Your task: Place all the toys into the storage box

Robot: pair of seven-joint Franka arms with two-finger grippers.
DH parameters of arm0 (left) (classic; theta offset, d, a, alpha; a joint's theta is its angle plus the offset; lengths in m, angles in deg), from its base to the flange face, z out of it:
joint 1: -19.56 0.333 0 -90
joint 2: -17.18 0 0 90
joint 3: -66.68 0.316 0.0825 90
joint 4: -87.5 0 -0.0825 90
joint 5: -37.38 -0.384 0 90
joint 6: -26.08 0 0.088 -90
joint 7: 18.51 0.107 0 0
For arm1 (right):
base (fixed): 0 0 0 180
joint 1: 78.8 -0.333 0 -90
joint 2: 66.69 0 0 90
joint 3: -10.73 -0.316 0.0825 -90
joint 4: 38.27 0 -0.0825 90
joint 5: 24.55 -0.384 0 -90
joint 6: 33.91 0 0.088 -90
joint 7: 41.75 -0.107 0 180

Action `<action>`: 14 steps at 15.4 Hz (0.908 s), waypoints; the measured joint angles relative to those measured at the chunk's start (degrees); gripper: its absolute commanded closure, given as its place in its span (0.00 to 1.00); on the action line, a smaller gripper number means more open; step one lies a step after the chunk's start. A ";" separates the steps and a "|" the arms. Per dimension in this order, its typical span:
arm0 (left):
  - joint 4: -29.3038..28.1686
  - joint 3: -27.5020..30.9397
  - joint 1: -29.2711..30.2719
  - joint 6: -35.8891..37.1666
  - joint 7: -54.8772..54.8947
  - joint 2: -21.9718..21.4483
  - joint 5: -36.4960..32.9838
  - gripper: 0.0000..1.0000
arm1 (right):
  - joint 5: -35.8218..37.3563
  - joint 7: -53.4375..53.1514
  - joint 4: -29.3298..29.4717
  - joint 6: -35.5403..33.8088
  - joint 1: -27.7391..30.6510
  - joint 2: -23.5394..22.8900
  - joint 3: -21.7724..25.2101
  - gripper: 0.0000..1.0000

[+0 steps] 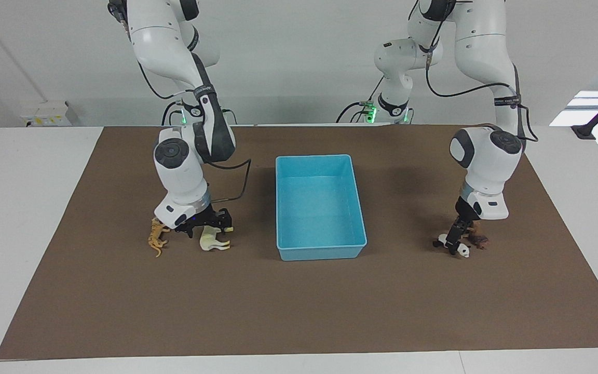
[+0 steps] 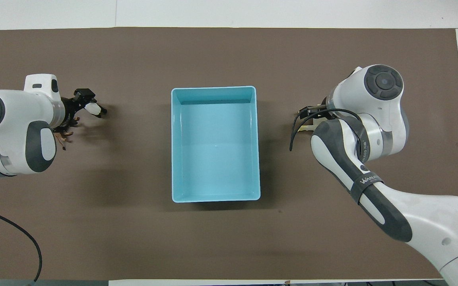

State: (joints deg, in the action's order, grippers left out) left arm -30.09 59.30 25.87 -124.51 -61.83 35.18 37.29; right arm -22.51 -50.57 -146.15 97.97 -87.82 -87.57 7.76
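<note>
Box sits mid-mat, long axis running toward and away from the robots, nothing inside it in either view. Right gripper is down at mat level toward the right arm's end of the table, its black fingers spread around the body of the horse; horse lies on its side on the mat, legs pointing toward the box, fingers straddling it and not seen pinched onto it. In the overhead view most of the horse is hidden under the right arm, only a pale sliver showing beside the gripper. Tiger lies on the mat just beside the horse, farther from the box, close to the gripper's body; hidden by the arm in the overhead view. Left gripper is down at the left arm's end of the table, directly at the panda, which rests on the mat; the fingertips overlap the panda's body in the facing view. Cannot tell whether these fingers are spread or closed, or whether they clamp the panda. Overhead view shows the panda's white and black rear end poking out from the left gripper toward the box. Lion lies on the mat touching or just beside the panda, partly screened by the gripper; its brown legs show under the left wrist
</note>
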 measured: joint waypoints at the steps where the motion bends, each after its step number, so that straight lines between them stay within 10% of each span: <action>1: 0.00 -0.04 -0.01 -0.77 -0.97 0.41 0.00 0.37 | 0.00 0.00 0.00 0.06 -0.18 -0.09 0.01 0.00; 4: 0.04 -0.13 -0.03 -1.67 -2.19 0.96 0.00 0.99 | 0.08 0.45 -0.03 0.68 -0.19 -0.26 0.16 0.00; 11: 13.08 -1.64 -1.31 17.54 -3.04 0.16 0.42 1.00 | 0.15 2.90 -2.96 6.97 0.21 -1.56 0.54 0.00; 12: 16.83 -2.69 -2.01 23.29 -4.43 -0.59 0.96 1.00 | 0.16 2.91 -3.06 7.04 0.20 -1.56 0.54 0.07; 14: 22.26 -5.21 -4.87 32.03 -10.00 -2.81 1.40 1.00 | 0.16 2.93 -3.16 7.35 0.21 -1.56 0.54 0.55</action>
State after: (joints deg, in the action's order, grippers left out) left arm -7.83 54.09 21.00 -92.48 -71.83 32.37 38.69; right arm -22.35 -47.63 -149.31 105.33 -87.61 -89.13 8.30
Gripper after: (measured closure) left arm 0.608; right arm 0.031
